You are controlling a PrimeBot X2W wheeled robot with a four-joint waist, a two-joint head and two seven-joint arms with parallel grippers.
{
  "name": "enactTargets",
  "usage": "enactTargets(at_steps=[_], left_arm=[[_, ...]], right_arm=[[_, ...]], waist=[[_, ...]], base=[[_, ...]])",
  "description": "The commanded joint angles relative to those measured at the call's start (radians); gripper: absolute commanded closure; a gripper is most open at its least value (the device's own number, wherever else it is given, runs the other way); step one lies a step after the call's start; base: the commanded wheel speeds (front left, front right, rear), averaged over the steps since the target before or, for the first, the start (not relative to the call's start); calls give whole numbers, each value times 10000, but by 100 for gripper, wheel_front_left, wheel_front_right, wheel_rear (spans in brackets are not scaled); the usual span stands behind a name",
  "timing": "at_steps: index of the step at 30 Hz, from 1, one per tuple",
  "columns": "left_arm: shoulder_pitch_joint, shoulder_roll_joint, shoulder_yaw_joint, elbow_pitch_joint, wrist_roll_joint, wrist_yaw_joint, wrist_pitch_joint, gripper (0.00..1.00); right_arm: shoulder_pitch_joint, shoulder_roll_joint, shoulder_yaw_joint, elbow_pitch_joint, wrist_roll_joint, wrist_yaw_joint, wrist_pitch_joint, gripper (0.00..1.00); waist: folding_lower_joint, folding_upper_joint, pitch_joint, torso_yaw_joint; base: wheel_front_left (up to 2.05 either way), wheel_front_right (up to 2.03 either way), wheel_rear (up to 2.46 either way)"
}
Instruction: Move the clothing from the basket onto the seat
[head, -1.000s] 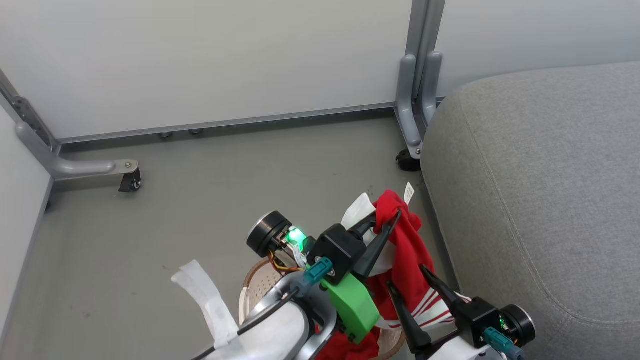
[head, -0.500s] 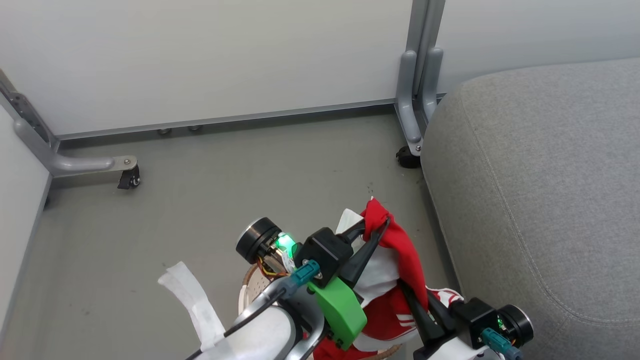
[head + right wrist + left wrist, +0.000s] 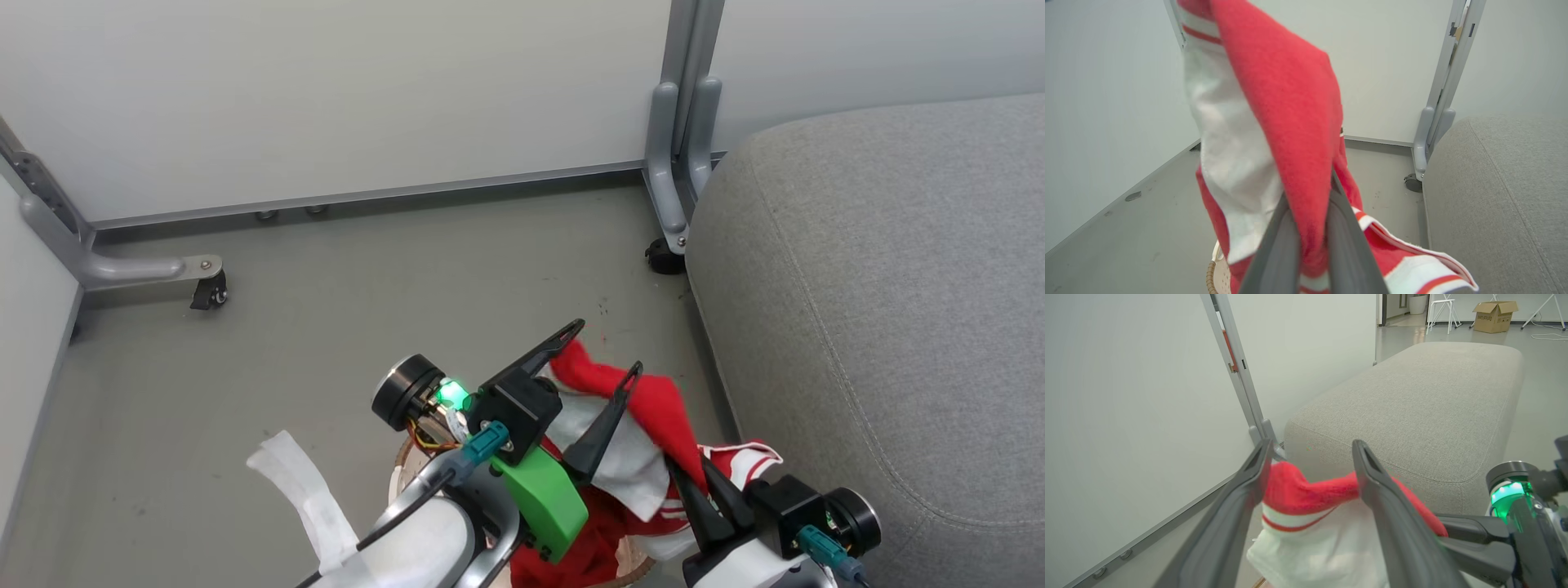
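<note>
The red and white clothing [image 3: 653,404] hangs above the basket [image 3: 399,467], whose cream rim peeks out beside my left arm at the bottom of the head view. My left gripper [image 3: 602,349] is open, its fingers spread on either side of the garment's upper fold [image 3: 1306,492]. My right gripper [image 3: 688,464] is shut on a red fold of the clothing [image 3: 1286,106], which rises up in front of its camera. The grey seat [image 3: 882,286] lies just to the right, close to both grippers. Most of the basket is hidden under my arms and the cloth.
White partition panels stand behind and to the left on grey metal feet with castors [image 3: 665,257] [image 3: 208,290]. Grey floor [image 3: 408,310] stretches between them and the seat. A cardboard box [image 3: 1494,316] and chair legs stand far beyond the seat.
My right gripper has closed on the red garment. My left gripper has then opened and let go of it, and the garment's top has sagged lower between the left fingers.
</note>
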Motion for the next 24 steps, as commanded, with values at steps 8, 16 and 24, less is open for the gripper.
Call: enactTargets(at_steps=[8,16,24], left_arm=[[1,164,52,2,-18,127,-57,0],[-64,319,-35,-60,170,117,-284,0],[-280,520,-122,-146,297,-48,-514,0]], right_arm=[[-39,-24,-107,-111,129,-3,-8,100],[16,-27,-356,-598,59,-3,-8,100],[257,-24,-809,-1622,96,-3,-8,100]], waist=[[1,0,102,-135],[1,0,423,-837],[1,0,1144,-2160]], base=[[0,0,0],[0,0,0],[0,0,0]])
